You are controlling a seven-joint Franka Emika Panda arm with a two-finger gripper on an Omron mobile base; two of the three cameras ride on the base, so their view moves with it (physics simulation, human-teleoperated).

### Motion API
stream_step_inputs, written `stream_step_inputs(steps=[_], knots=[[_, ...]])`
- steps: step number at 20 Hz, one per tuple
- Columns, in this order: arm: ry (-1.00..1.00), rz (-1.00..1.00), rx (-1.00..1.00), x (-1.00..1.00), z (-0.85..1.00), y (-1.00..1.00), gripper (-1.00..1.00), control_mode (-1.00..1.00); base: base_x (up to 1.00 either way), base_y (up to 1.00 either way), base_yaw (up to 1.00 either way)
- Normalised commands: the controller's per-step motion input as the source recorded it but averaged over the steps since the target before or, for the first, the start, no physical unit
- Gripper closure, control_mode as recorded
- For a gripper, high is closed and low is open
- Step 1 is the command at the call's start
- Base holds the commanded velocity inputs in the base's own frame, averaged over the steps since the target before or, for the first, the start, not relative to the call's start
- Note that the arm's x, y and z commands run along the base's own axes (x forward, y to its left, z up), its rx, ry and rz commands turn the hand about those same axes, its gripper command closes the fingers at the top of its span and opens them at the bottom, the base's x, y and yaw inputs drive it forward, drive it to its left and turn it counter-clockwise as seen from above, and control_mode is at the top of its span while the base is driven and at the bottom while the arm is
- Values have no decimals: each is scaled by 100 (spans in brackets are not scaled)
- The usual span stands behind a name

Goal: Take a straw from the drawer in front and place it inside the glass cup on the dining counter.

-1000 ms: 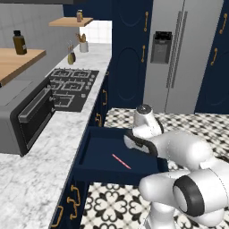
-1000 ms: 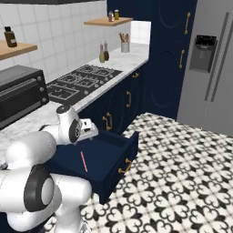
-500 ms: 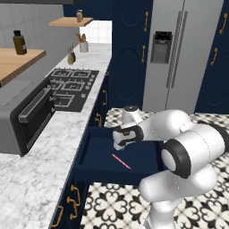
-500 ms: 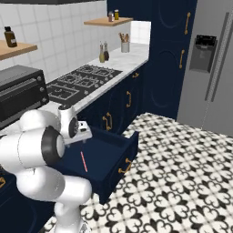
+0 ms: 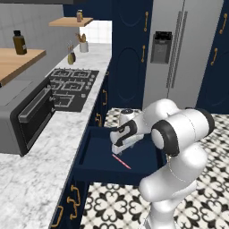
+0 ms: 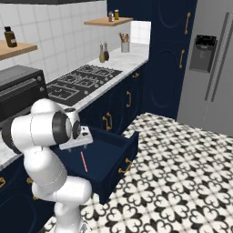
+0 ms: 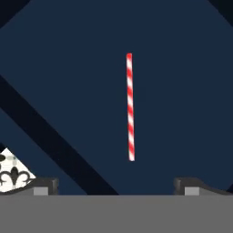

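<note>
The drawer (image 5: 95, 173) stands pulled out from the navy cabinets, its dark blue inside (image 7: 68, 68) showing. The straw (image 5: 121, 162), a thin red-and-white striped stick, lies flat on the drawer floor (image 6: 99, 157). My gripper (image 5: 117, 150) hangs over the drawer just above the straw (image 6: 84, 161), pointing down, open with nothing between its fingers. In the hand view the straw (image 7: 130, 107) lies straight ahead of my gripper (image 7: 116, 185), midway between the two wide-apart fingertips (image 7: 45, 184). The glass cup and the dining counter are out of view.
A marbled worktop (image 5: 49, 147) with a black hob (image 5: 71, 85) and a grey oven box (image 5: 22, 114) runs along the left. A steel fridge (image 5: 183, 53) stands ahead. Patterned floor tiles (image 6: 182, 182) lie to the drawer's right.
The arm has swung from the drawer's right side to over its middle, and the hand has come down above the straw. The jaws stayed open; the straw has not moved.
</note>
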Motion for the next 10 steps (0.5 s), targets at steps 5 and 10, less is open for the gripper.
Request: stream_step_inputs(steps=[5,10], knots=[[2,0,0,8,-39,0,-100,-100,0,0,0],[-1,0,0,12,-40,0,-100,-100,0,0,0]])
